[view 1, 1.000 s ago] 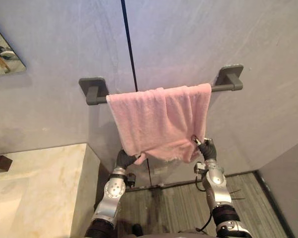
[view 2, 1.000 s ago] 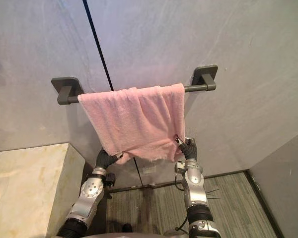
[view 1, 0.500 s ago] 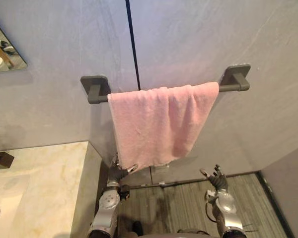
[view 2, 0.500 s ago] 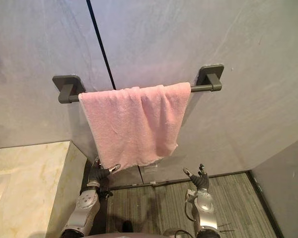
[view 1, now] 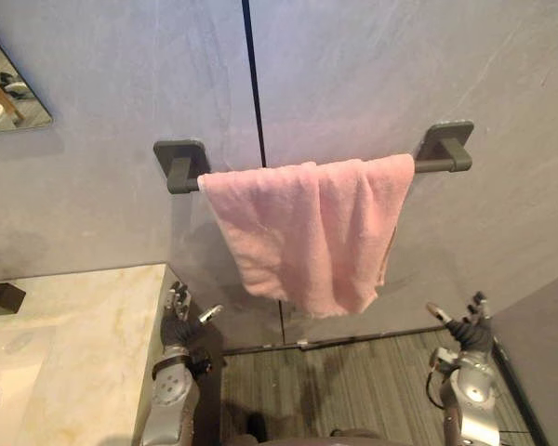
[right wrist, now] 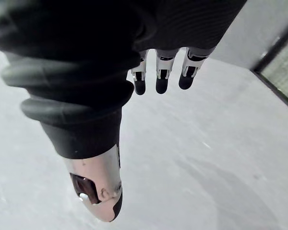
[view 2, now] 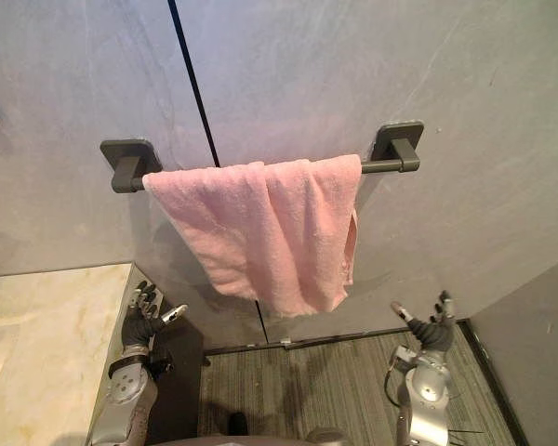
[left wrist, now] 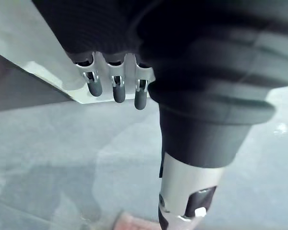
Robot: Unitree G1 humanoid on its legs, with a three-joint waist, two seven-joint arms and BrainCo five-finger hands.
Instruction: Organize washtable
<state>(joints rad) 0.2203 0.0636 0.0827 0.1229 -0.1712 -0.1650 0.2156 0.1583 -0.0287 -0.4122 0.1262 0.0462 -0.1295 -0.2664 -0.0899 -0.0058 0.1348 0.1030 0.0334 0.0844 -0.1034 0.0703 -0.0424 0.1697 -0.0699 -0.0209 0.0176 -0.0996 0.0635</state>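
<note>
I could read no text, label, number or sign on anything in these views.
</note>
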